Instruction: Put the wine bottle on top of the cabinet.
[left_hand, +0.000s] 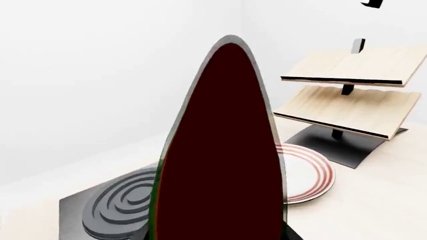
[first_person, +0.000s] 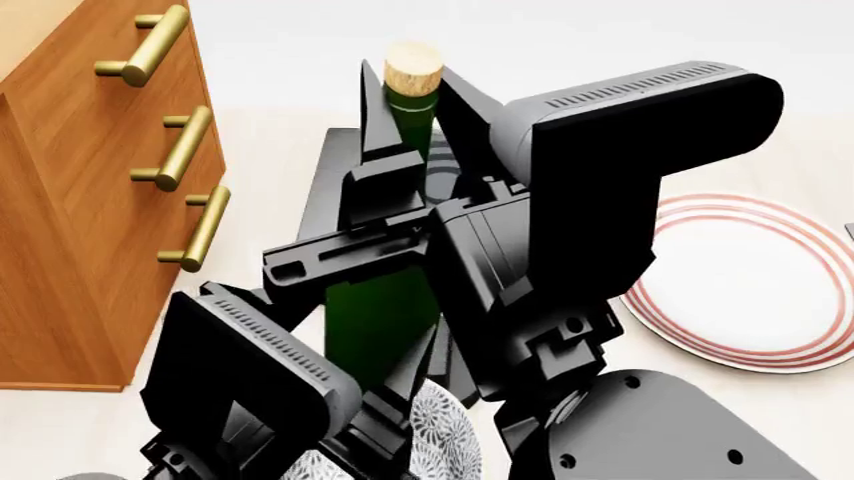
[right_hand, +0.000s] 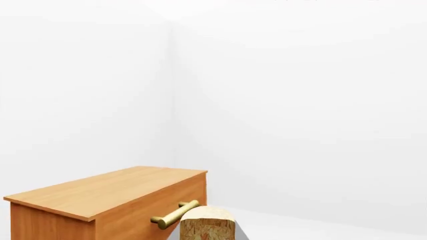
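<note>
The wine bottle (first_person: 380, 320) stands upright among my two arms, its tan cork (first_person: 410, 65) on top. Two dark fingers of my right gripper (first_person: 411, 105) press on either side of the slim neck just below the cork. In the right wrist view only the cork (right_hand: 208, 225) shows. My left gripper (first_person: 390, 408) sits low against the bottle's body; its fingers are hidden. The bottle (left_hand: 223, 150) fills the middle of the left wrist view as a dark shape. The orange-brown cabinet (first_person: 80, 200) stands to the left; its flat top (right_hand: 100, 192) is bare.
A white plate with red rings (first_person: 747, 280) lies to the right. Past the plate (left_hand: 308, 175) stands a pale slanted wooden rack (left_hand: 347, 95). A black mat (left_hand: 73, 215) carries a grey ringed disc (left_hand: 123, 205). A patterned bowl (first_person: 447, 445) sits near me. Brass handles (first_person: 187, 150) stick out from the cabinet front.
</note>
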